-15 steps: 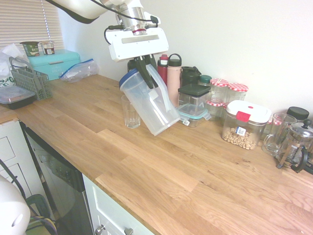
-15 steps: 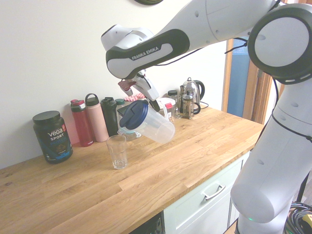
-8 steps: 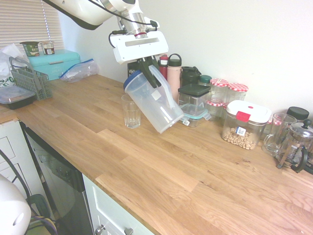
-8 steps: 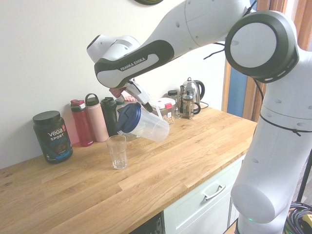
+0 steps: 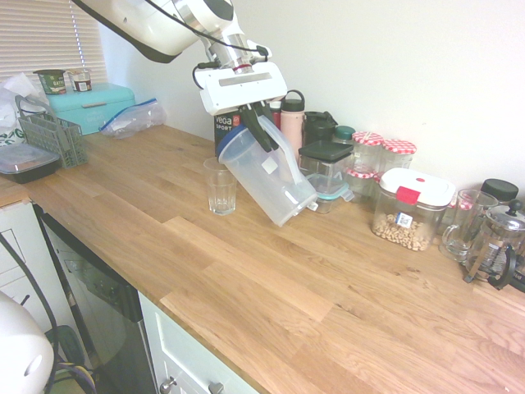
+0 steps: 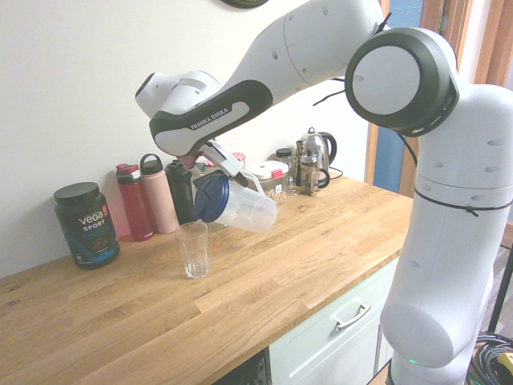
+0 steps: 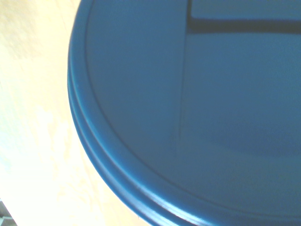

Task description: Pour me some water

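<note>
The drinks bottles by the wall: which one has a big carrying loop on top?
The pink bottle, standing upright between the red bottle and the black one; neither neighbour shows such a round loop.

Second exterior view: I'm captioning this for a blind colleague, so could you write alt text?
A white robot arm's end effector holds a tilted clear pitcher with a blue lid beside an upright glass on a wooden counter.

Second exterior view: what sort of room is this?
Probably a home kitchen: wooden worktop over a pale drawer, a kettle, and a drinking glass near the tilted pitcher.
</note>
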Robot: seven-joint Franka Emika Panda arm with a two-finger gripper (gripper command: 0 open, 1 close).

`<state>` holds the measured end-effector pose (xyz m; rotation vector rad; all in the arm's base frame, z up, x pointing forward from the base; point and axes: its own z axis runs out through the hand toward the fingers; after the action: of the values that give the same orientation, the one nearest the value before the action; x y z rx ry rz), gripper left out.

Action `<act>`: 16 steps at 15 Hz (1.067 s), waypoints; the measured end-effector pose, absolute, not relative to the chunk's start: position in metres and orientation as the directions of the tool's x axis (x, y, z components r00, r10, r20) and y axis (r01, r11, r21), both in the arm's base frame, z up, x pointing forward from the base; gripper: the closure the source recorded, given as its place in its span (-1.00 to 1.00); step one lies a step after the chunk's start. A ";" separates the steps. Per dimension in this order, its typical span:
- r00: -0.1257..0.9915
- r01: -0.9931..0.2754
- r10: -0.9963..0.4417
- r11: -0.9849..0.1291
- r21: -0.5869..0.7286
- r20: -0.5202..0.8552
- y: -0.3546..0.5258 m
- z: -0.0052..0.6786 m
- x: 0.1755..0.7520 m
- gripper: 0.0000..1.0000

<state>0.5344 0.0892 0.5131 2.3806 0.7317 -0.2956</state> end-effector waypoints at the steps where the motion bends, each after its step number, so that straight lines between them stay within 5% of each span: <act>1: 0.822 0.569 0.429 -0.652 0.501 -0.375 0.090 0.512 0.536 1.00; 8: 0.845 0.533 0.398 -0.672 0.514 -0.357 0.083 0.513 0.541 1.00; 16: 0.983 0.175 0.144 -0.914 0.367 -0.111 -0.007 0.622 0.487 1.00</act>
<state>0.4867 -0.0066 0.6217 2.7452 0.2297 -0.1139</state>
